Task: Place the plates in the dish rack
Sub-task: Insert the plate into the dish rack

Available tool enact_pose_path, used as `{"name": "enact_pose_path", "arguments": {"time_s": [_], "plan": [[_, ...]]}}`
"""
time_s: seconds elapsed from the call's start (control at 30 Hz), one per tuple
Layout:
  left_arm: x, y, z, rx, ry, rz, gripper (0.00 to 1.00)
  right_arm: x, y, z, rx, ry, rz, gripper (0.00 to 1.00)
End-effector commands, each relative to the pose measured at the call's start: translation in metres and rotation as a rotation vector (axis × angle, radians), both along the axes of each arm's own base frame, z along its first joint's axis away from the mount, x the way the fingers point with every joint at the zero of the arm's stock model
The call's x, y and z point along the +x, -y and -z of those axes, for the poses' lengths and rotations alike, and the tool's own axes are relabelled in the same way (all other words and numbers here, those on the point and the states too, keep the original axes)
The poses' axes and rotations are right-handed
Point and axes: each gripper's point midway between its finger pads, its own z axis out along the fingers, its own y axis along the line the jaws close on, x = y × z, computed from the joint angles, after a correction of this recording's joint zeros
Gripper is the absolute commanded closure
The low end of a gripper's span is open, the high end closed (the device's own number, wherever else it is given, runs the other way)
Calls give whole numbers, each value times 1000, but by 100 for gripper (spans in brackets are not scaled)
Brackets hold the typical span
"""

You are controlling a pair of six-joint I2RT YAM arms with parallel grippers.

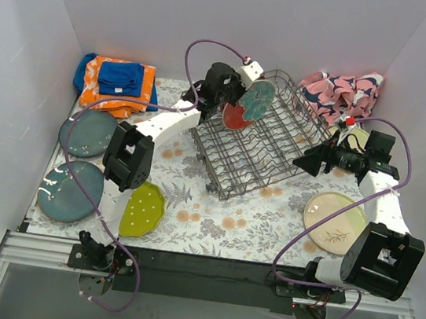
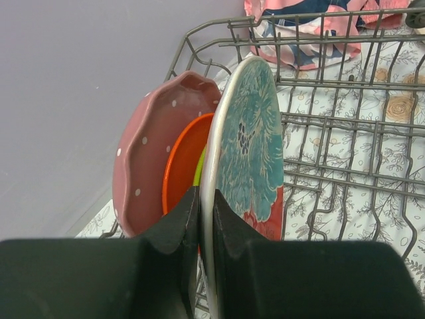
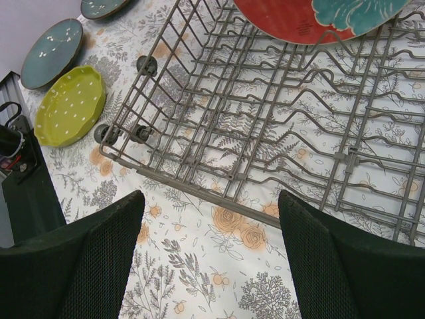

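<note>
My left gripper is shut on the rim of the red-teal floral plate, holding it on edge in the far left end of the grey wire dish rack. Behind it stand a pink dotted plate, an orange plate and a sliver of a lime plate. The floral plate also shows in the top view and the right wrist view. My right gripper is open and empty over the cloth beside the rack's right side. On the table lie a cream twig-marked plate, a yellow-green dotted plate, a teal plate and a slate-blue plate.
Folded orange-blue cloths lie at the far left and a pink patterned cloth at the far right behind the rack. The rack has small wheels at its near corner. White walls close in three sides.
</note>
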Motion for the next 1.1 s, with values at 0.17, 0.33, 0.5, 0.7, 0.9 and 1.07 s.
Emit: {"name": "enact_pose_path", "arguments": {"time_s": [0.17, 0.33, 0.5, 0.7, 0.9, 1.07], "plan": [[-4, 7, -96, -98, 261, 12, 100, -1, -1, -4, 22, 17, -14, 14], [-1, 9, -77, -90, 236, 4, 100, -1, 0, -5, 21, 23, -12, 14], [0, 10, -71, -101, 217, -4, 83, -1, 0, -6, 24, 22, -13, 14], [1, 8, -71, -117, 210, -29, 68, -2, -1, -5, 29, 17, -17, 14], [-3, 8, -81, -140, 210, -40, 63, -2, -1, -5, 28, 18, -18, 14], [-11, 5, -100, -175, 220, -44, 53, -2, 0, -5, 25, 19, -14, 14]]}}
